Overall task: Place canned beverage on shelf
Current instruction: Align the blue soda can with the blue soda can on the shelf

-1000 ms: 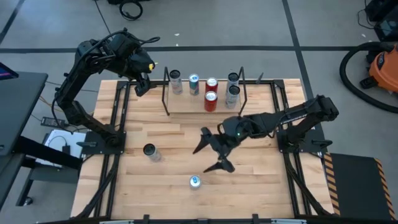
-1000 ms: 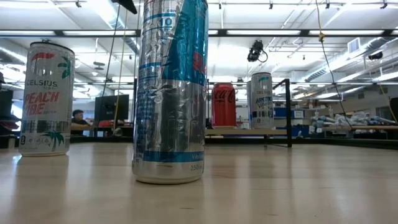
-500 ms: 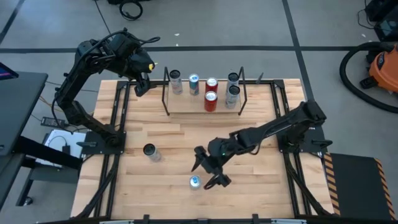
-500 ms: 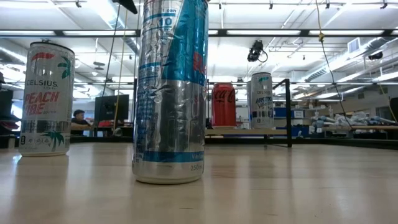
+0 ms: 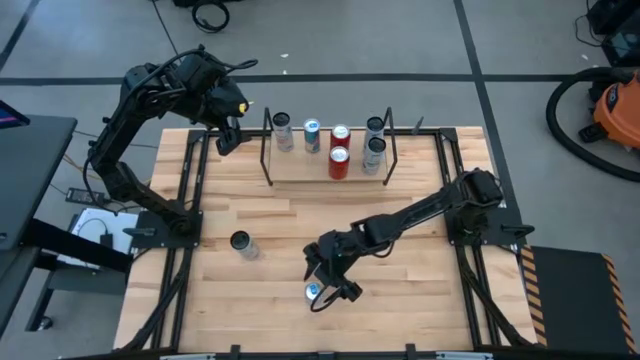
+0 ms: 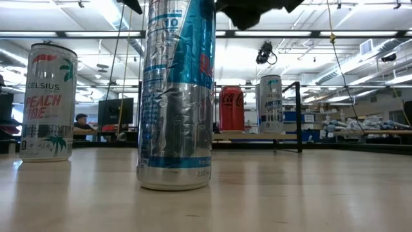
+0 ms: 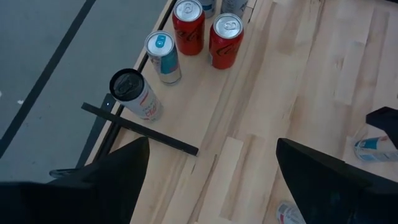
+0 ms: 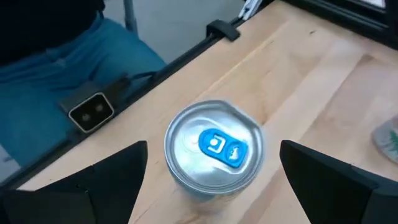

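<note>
Silver-and-blue can (image 5: pixel 314 292) is standing upright near the table's (image 5: pixel 420 290) near edge, apart from the shelf (image 5: pixel 300 168) at the far side; the right gripper (image 5: pixel 322 281) is hovering directly above it, fingers spread wide on either side, not touching. The left gripper (image 5: pixel 228 137) is waiting raised beside the shelf's left end frame, its fingers standing apart; six cans are standing on the shelf.
</note>
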